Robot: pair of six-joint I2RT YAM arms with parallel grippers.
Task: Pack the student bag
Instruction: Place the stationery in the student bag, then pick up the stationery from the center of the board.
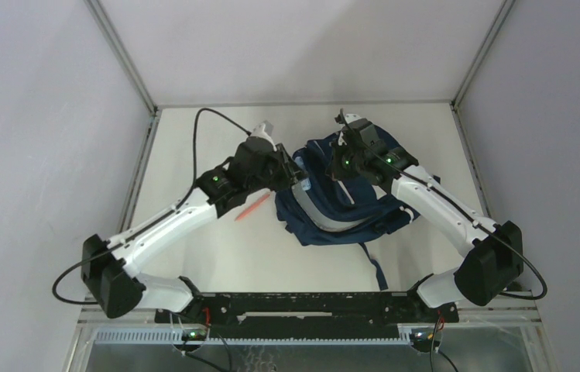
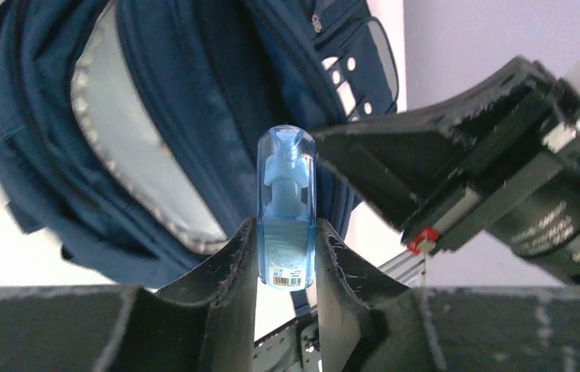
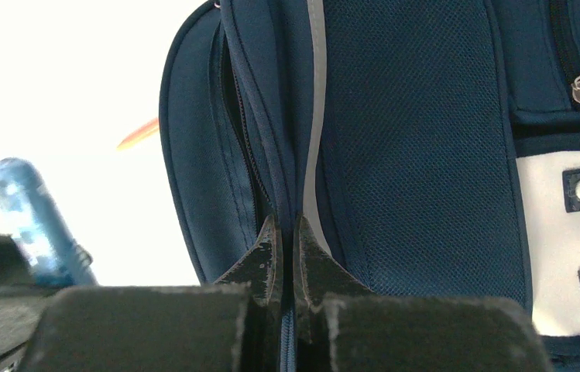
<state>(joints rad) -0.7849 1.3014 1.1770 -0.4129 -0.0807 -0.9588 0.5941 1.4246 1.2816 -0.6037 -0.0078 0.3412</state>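
Note:
The student bag (image 1: pixel 346 211) is a navy-blue backpack with white patches, lying in the middle of the table. It also fills the left wrist view (image 2: pixel 170 116) and the right wrist view (image 3: pixel 426 139). My left gripper (image 2: pixel 286 252) is shut on a small translucent blue bottle (image 2: pixel 286 209) with a barcode label. It holds the bottle over the left part of the bag (image 1: pixel 296 175). My right gripper (image 3: pixel 286 236) is shut on a fold of the bag's fabric beside the zipper, at the bag's upper part (image 1: pixel 344 170). The blue bottle (image 3: pixel 35 225) shows at the left of the right wrist view.
An orange pen (image 1: pixel 254 206) lies on the white table (image 1: pixel 217 256) left of the bag, under the left arm, and shows as an orange streak (image 3: pixel 138 133) in the right wrist view. A dark strap (image 1: pixel 375 267) trails from the bag toward the near edge. Grey walls enclose the table.

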